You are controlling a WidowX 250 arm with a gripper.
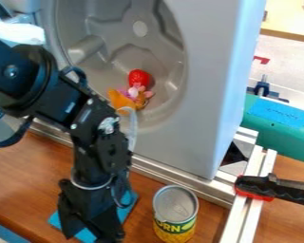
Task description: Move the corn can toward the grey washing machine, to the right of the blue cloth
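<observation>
Camera view:
- Locate black gripper (90, 232) at lower left of frame, near bottom edge, hanging over blue sheet (129, 201).
- End effector state: spread. Cannot confirm contact with blue sheet.
- Locate can (175, 212) at bottom centre, upright, just beside blue sheet, to the right of gripper. Note metal top and yellow-and-green label.
- Identify brown tabletop (24, 178) beneath can and blue sheet.
- Locate grey basin (170, 135) at upper centre, behind metal rail (156, 172).
- Inside basin, note red toy (139, 78) above pink toy piece (135, 90) and orange toy piece (120, 101), clustered together.
- Locate clamp (275, 189) at right, below mid-height, with black handle and red pad against metal framing (242, 216).
- At right edge, note green surface (288, 144) bearing blue tape (278, 112).
</observation>
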